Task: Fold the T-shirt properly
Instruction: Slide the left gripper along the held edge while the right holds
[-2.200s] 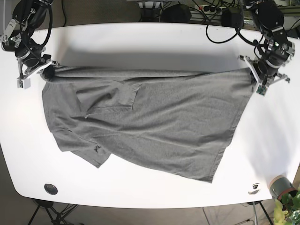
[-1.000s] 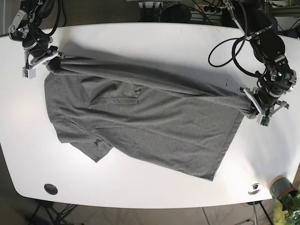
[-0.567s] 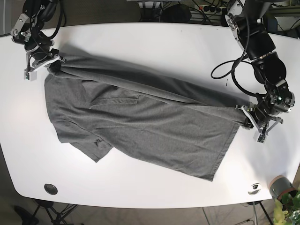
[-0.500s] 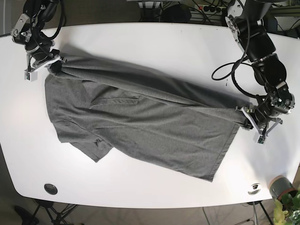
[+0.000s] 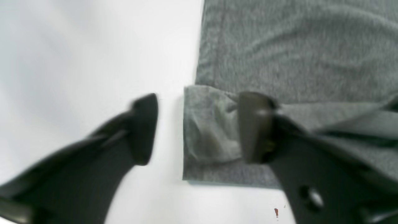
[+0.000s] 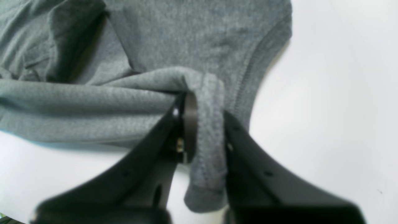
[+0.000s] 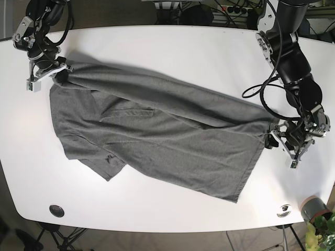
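A grey T-shirt (image 7: 157, 141) lies spread on the white table (image 7: 183, 47), its far edge pulled into a long diagonal fold from upper left to mid right. My right gripper (image 7: 52, 75) is at the shirt's far left corner. In the right wrist view it (image 6: 203, 124) is shut on a bunched fold of the fabric (image 6: 155, 40). My left gripper (image 7: 280, 140) is at the shirt's right corner. In the left wrist view it (image 5: 199, 127) is open, with a doubled-over hem corner (image 5: 208, 137) lying flat between its fingers (image 5: 143, 130).
A potted plant (image 7: 314, 209) stands at the table's front right corner, beside a small round fitting (image 7: 284, 210). A black round fitting (image 7: 56, 210) sits at the front left. Cables and gear (image 7: 230, 10) crowd the far edge.
My left gripper carried the shirt's right corner toward the front of the table and has now opened, releasing it. My right gripper has kept its hold at the far left.
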Robot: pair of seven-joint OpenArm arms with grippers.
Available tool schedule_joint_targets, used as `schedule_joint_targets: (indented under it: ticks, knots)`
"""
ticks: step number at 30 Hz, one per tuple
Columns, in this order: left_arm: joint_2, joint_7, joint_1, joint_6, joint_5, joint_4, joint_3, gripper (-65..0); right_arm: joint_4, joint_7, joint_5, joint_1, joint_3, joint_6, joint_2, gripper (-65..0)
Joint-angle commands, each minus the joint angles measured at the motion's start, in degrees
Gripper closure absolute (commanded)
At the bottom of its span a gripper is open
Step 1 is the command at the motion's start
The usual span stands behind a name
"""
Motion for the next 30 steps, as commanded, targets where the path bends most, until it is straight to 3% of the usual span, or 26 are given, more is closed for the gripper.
schedule_joint_targets:
  ticks: [1, 3, 10, 13, 19, 23, 30]
  knots:
    - [-0.60, -1.29, -2.72, 0.23, -1.01, 0.90, -0.07, -41.8, 0.73, 1.32, 0.47, 0.25, 0.25, 0.34, 1.05, -2.1]
    - [-0.60, -1.29, -2.98, 0.14, -2.42, 0.99, -0.07, -42.2, 0.82, 1.32, 0.65, 0.16, 0.25, 0.34, 1.05, -2.1]
    - [-4.29, -1.29, -0.17, 0.14, -16.22, 6.35, -0.24, -42.2, 0.82, 1.32, 0.83, -0.01, 0.17, 0.34, 0.87, -2.1]
    - [-5.70, -1.82, 3.26, 0.58, -18.42, 8.28, -0.07, -42.2, 0.91, 1.32, 0.56, -0.01, 0.17, 1.40, 0.87, -2.4]
    - [-6.84, -6.74, 9.15, 0.49, -14.82, 8.55, -0.07, -42.1, 1.08, 1.32, 0.56, -0.01, 0.17, 2.01, 0.87, -2.4]
    - [-6.75, -12.99, 12.67, 0.40, -11.48, 8.28, 0.02, -42.1, 0.82, 1.32, 0.47, 0.25, 0.17, 2.01, 0.87, -2.4]
    - [-6.75, -18.96, 16.45, 0.58, -7.78, 7.14, 4.06, -42.1, 0.82, 1.32, 0.47, 0.16, 0.17, 2.01, 0.87, -2.4]
